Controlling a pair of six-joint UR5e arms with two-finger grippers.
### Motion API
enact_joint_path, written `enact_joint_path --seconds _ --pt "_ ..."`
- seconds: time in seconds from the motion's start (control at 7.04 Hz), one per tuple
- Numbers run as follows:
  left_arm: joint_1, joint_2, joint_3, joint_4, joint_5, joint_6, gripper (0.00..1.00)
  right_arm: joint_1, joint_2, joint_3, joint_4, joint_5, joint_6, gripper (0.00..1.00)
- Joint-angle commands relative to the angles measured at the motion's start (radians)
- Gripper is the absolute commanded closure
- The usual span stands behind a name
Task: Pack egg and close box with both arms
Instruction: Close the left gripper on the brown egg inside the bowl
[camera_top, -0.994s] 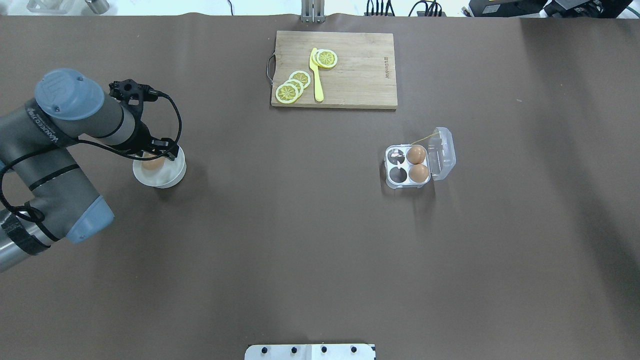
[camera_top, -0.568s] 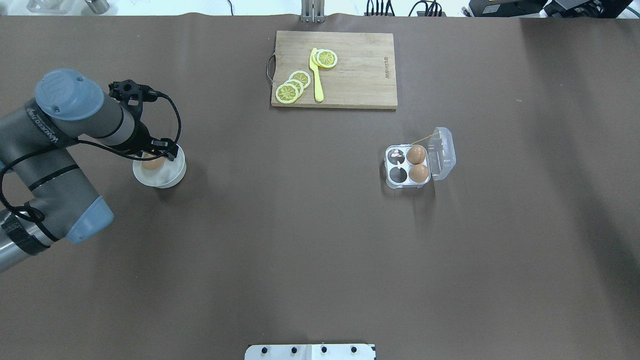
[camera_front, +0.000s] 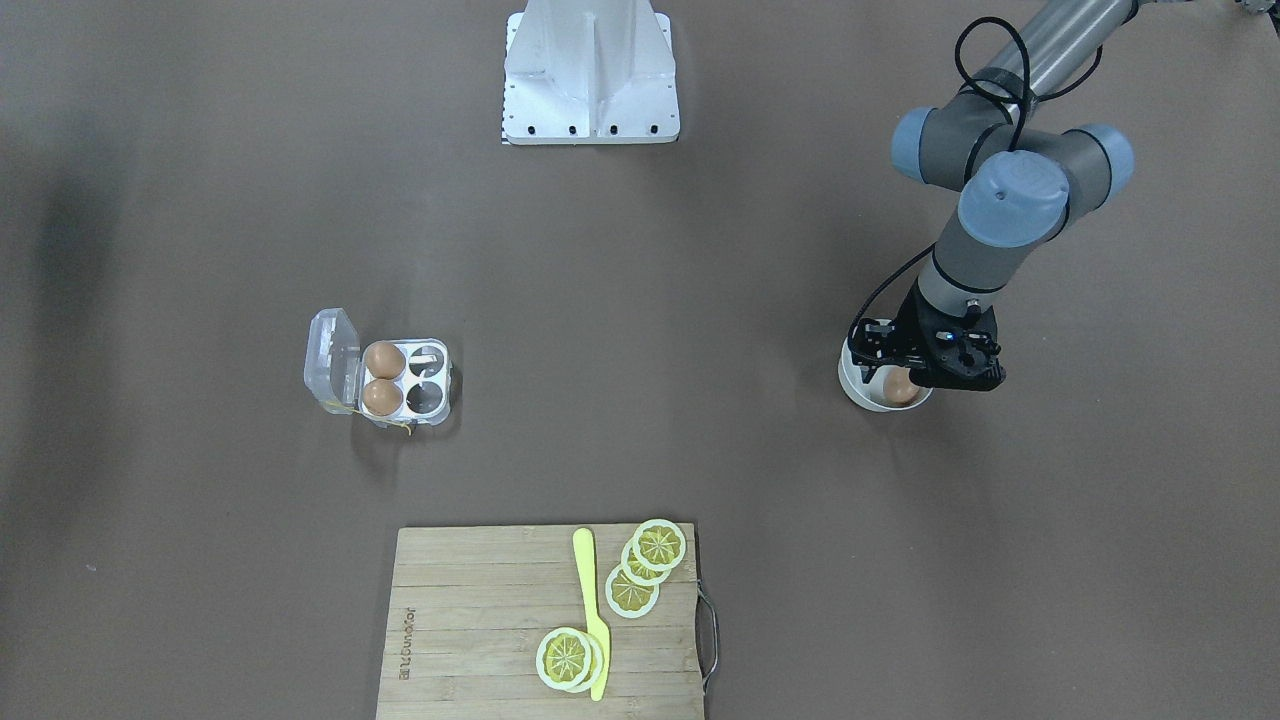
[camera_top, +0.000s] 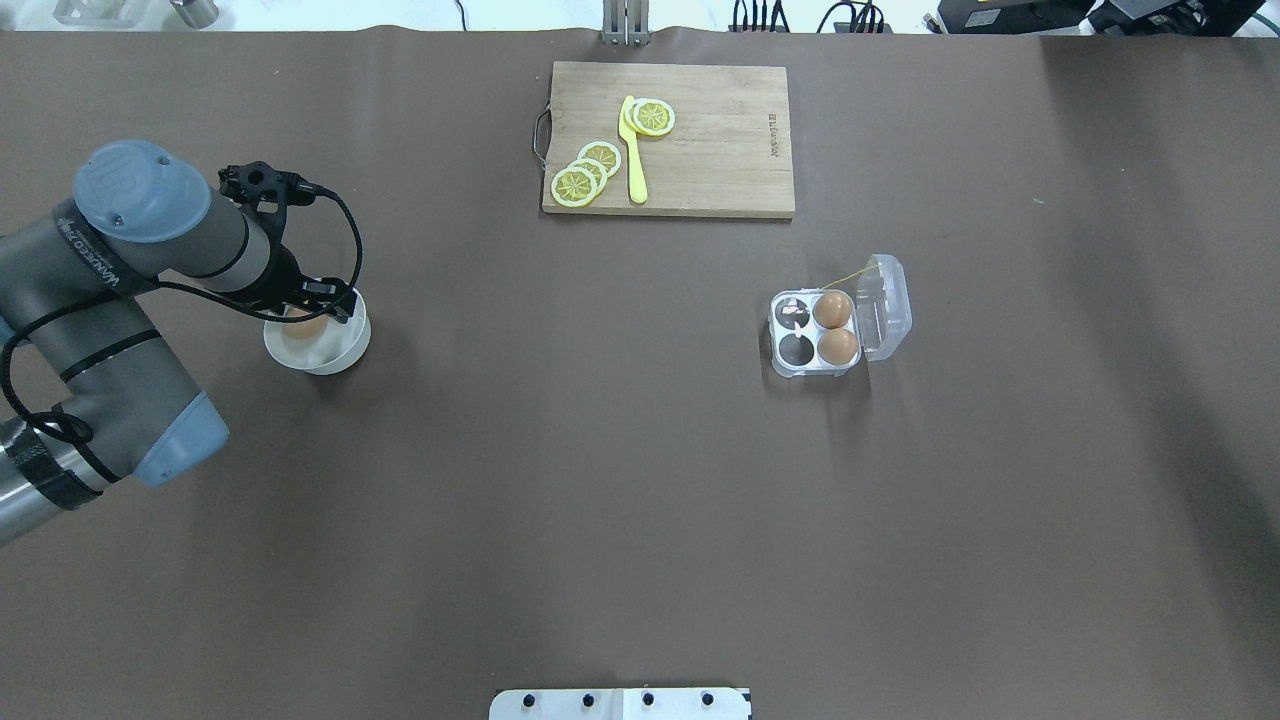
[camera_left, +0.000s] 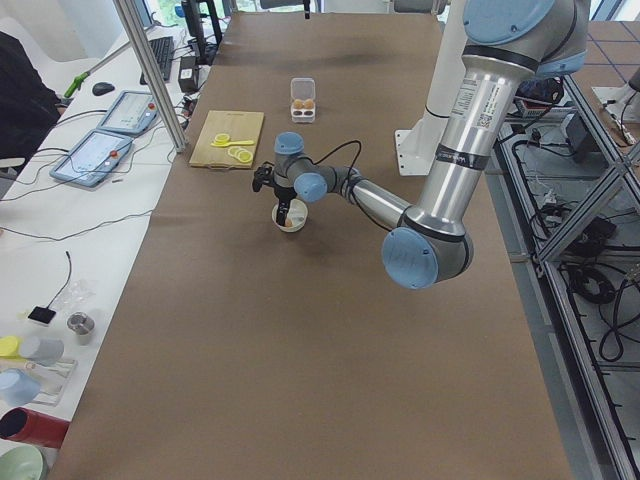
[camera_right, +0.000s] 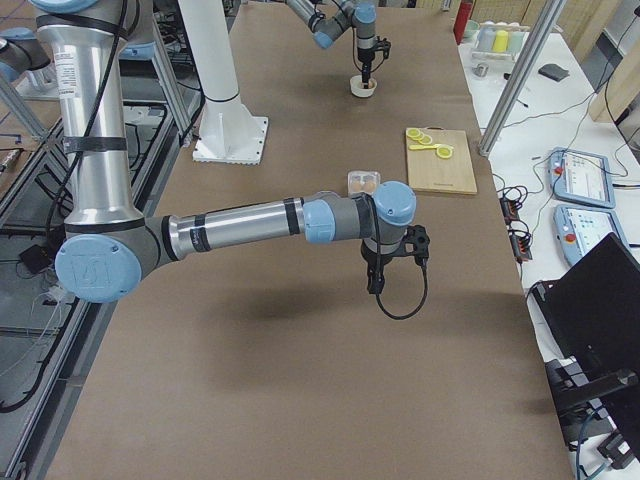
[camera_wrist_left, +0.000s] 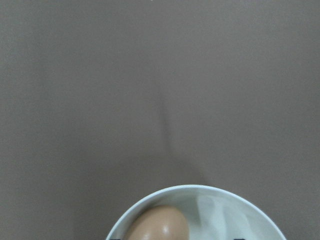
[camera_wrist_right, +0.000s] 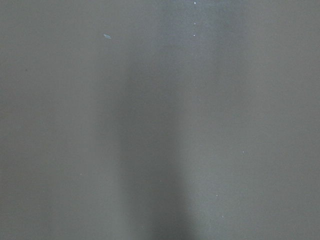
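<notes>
Tan egg (camera_top: 306, 326) in bowl (camera_top: 336, 354); box (camera_top: 797, 350) open

The near right arm (camera_right: 240, 225) is seen stretched across the brown table (camera_right: 300, 400), with the right gripper (camera_right: 374, 284) pointed down above the bare surface; whether its jaws are apart cannot be told. The box (camera_right: 360, 181) is partly hidden behind that arm's wrist, near the wooden cutting board (camera_right: 445, 168). At the far end, the left gripper (camera_right: 366, 72) is pointed down into the white bowl (camera_right: 364, 89).
</notes>
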Motion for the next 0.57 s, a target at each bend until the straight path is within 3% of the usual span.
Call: enact_joint_path --seconds 0.0,0.43 --pt "0.003 -0.004 0.004 -0.002 0.000 -0.003 0.19 0.000 0.001 -0.001 0.000 0.000 0.000 0.00" --pt "0.020 -0.004 0.010 -0.002 0.005 -0.003 0.19 0.000 0.001 0.000 0.000 0.000 0.000 0.00"
